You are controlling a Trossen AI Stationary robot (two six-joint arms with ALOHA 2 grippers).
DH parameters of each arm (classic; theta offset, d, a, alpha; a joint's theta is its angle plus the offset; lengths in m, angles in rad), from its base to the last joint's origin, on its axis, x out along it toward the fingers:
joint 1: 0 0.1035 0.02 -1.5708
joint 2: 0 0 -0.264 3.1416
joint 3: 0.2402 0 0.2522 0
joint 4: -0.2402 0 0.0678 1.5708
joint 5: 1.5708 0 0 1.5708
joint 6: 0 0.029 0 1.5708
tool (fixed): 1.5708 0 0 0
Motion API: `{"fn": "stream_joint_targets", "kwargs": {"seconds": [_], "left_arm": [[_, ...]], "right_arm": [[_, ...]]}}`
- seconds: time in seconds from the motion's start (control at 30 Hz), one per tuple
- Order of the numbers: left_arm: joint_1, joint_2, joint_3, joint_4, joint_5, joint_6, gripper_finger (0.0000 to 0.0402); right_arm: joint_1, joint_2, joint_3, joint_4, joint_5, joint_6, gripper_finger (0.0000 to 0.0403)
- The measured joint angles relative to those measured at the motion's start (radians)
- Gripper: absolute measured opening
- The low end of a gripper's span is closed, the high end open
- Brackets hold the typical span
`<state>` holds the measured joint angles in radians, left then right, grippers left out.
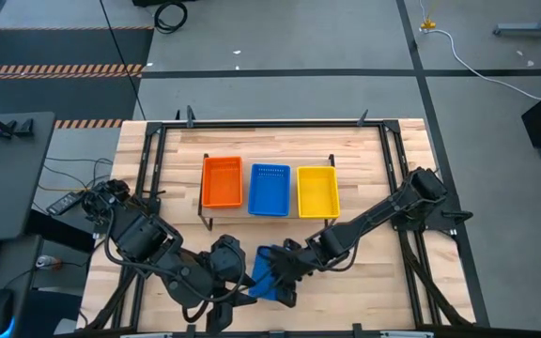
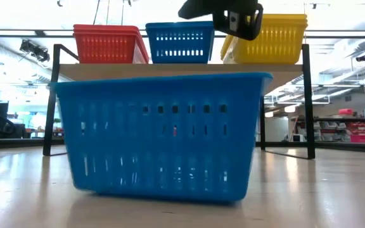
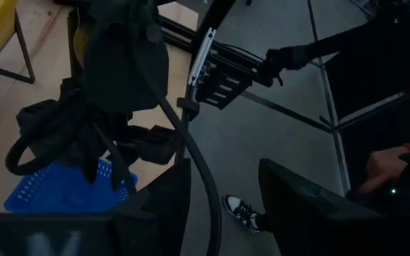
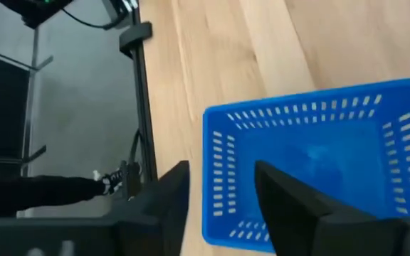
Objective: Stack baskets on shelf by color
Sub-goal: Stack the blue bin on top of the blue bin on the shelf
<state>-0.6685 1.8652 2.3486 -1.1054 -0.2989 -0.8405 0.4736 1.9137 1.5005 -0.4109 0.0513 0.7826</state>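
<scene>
A loose blue basket (image 1: 264,272) stands on its base on the table near the near edge, filling the low view (image 2: 163,136). On the shelf (image 2: 284,71) behind it sit orange baskets (image 1: 222,181), a blue basket (image 1: 270,189) and yellow baskets (image 1: 317,191). My right gripper (image 4: 221,171) is open and hovers over the loose basket's short end, one finger over the inside and one beyond the wall. My left gripper (image 3: 223,171) is open beside the basket on its left, looking past it at the right arm.
Black frame rails (image 1: 158,160) run along the table's left, right and far sides. The shelf's thin black legs (image 2: 308,101) stand on the tabletop. A person's shoe (image 3: 242,211) shows on the floor off the table. Bare wood lies right of the loose basket.
</scene>
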Motion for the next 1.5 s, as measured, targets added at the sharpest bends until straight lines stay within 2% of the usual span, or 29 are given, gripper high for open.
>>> {"fn": "stream_joint_targets", "kwargs": {"seconds": [0.1,0.33,0.43,0.63,0.97,1.07,1.23,1.5], "left_arm": [[0.000,0.000,0.000,-0.007,0.000,0.000,0.0174],[-0.003,0.007,0.001,-0.175,0.014,0.044,0.0174],[-0.001,0.023,0.001,-0.251,0.044,0.087,0.0174],[0.025,0.112,0.000,-0.283,0.149,0.228,0.0174],[0.069,0.247,0.000,-0.208,0.182,0.456,0.0174],[0.089,0.287,0.000,-0.166,0.246,0.510,0.0174],[0.125,0.356,0.000,-0.119,0.344,0.555,0.0174],[0.120,0.462,0.000,-0.118,0.367,0.588,0.0174]], "right_arm": [[0.003,0.000,0.000,-0.007,-0.034,0.015,0.0189],[0.048,-0.037,0.000,-0.088,-0.261,0.115,0.0196],[0.105,-0.061,0.000,-0.194,-0.268,0.170,0.0195],[0.243,-0.116,-0.001,-0.218,-0.137,0.342,0.0197],[0.500,-0.250,-0.001,-0.274,0.324,0.766,0.0197],[0.557,-0.283,-0.001,-0.344,0.421,0.870,0.0197],[0.635,-0.310,-0.001,-0.461,0.492,1.036,0.0197],[0.754,-0.313,-0.001,-0.543,0.550,1.222,0.0197]]}}
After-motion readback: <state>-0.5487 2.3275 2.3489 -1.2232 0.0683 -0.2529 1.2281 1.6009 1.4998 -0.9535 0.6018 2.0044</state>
